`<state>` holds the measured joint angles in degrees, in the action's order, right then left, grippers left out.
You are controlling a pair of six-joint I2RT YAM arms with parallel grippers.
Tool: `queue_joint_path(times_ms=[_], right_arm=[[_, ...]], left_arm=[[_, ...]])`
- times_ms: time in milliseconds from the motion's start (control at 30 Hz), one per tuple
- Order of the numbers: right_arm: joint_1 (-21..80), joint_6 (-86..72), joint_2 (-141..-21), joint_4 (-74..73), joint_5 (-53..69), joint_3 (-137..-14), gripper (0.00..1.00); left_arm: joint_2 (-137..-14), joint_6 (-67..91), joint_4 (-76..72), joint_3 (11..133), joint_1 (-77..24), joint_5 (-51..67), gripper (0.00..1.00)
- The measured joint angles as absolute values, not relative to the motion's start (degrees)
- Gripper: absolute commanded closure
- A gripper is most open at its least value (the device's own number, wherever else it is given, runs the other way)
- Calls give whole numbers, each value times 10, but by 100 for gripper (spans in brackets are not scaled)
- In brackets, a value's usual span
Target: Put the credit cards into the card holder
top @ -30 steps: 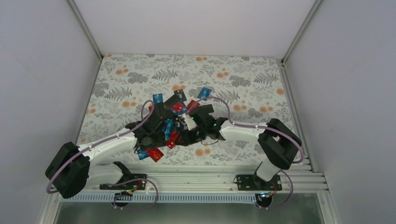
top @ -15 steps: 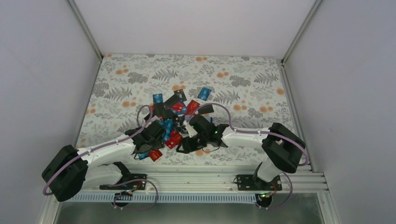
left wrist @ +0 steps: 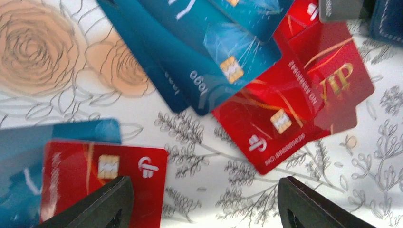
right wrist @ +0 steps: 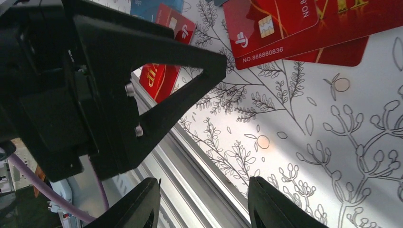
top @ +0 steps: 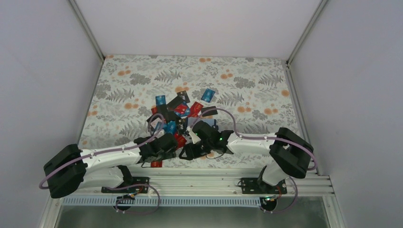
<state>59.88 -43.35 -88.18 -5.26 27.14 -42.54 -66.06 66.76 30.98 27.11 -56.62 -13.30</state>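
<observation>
Red, blue and a few black credit cards (top: 177, 114) lie in a loose heap mid-table. The left wrist view shows overlapping blue cards (left wrist: 199, 52), red cards (left wrist: 294, 104) and a single red card (left wrist: 95, 175) flat on the cloth. A stitched navy corner, probably the card holder (left wrist: 388, 21), shows at the top right of that view. My left gripper (left wrist: 204, 209) hangs open just above the cloth, with its left finger (left wrist: 102, 206) over the single red card. At the near edge my right gripper (right wrist: 204, 206) is open and holds nothing, beside the left gripper (top: 164, 145).
The aluminium rail (right wrist: 190, 180) runs along the near table edge under my right fingers. The left arm's black gripper body (right wrist: 95, 95) fills the left of the right wrist view, close by. One red card (top: 156, 164) lies near the rail. White walls stand around the patterned cloth (top: 247, 80).
Both grippers have drawn back from the card heap toward the near edge. The left one has moved nearer and to the right; both stay open and hold nothing.
</observation>
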Motion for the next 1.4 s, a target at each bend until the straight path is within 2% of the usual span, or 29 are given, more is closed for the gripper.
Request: queue_joint_path(times_ms=[200,400,567,900,1133,1400], right_arm=[[610,-444,-880,-49,261,-425,51],[612,-446,-879,-49,252,-425,51],[612,-446,-865,-49,249,-422,50],[613,-465,-865,-8,280,-406,49],[649,-524,-914,46,330,-411,49],[704,-627,-979,86,328,-433,48]], left_arm=[[-638,700,389,296,-575,-145,17],[-625,694,421,309,-511,-161,17],[-639,674,409,292,-482,-142,18],[-649,641,350,271,-490,-100,22],[-647,640,332,268,-515,-96,22],[-616,646,344,258,-524,-84,21]])
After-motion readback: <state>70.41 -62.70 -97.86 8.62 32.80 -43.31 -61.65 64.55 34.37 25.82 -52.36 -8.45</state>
